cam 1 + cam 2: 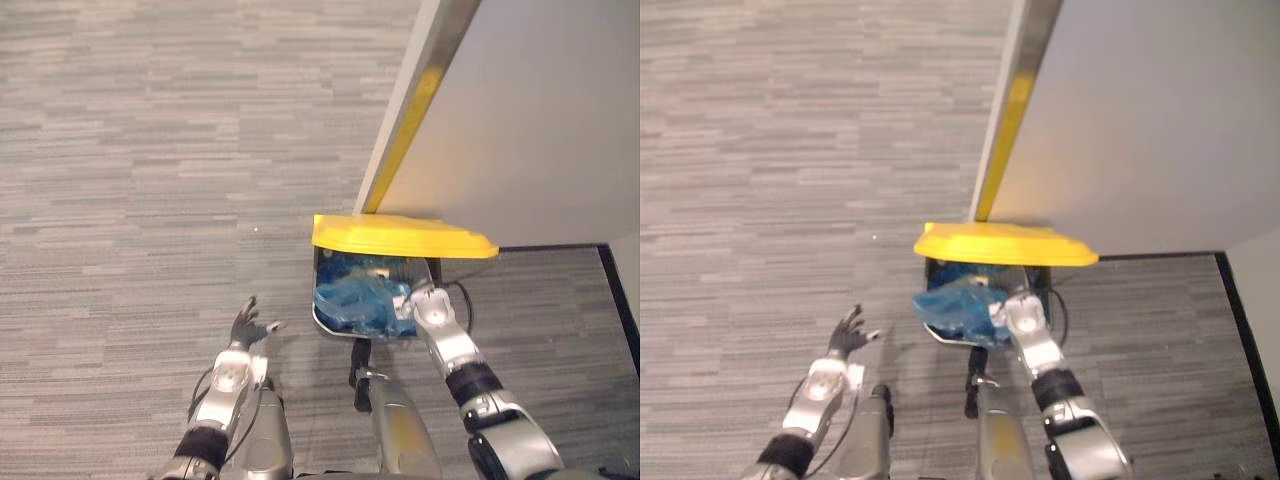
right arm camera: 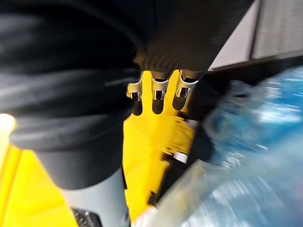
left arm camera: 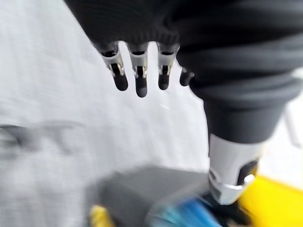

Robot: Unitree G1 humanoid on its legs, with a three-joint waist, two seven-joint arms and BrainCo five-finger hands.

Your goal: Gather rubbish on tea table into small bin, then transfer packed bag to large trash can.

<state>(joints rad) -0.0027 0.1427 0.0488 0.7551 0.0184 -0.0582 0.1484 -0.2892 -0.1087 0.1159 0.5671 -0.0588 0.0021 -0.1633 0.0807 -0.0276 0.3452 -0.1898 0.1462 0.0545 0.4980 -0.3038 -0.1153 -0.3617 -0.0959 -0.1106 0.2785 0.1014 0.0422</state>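
Note:
A large trash can (image 1: 325, 322) stands on the floor by a wall, its yellow lid (image 1: 400, 237) raised over the mouth. A crumpled blue bag (image 1: 355, 295) fills the opening and bulges over the front rim. My right hand (image 1: 432, 308) rests at the bag's right side by the can's rim; in the right wrist view its fingers (image 2: 154, 97) reach out straight toward the yellow lid (image 2: 151, 142), with the blue bag (image 2: 251, 142) beside them and not gripped. My left hand (image 1: 245, 325) hovers open over the carpet to the can's left, holding nothing.
A pale wall panel (image 1: 520, 120) with a yellow strip (image 1: 410, 125) along its edge rises right behind the can. Grey striped carpet (image 1: 150, 180) spreads to the left and front. A dark skirting line (image 1: 560, 247) runs along the wall's foot at the right.

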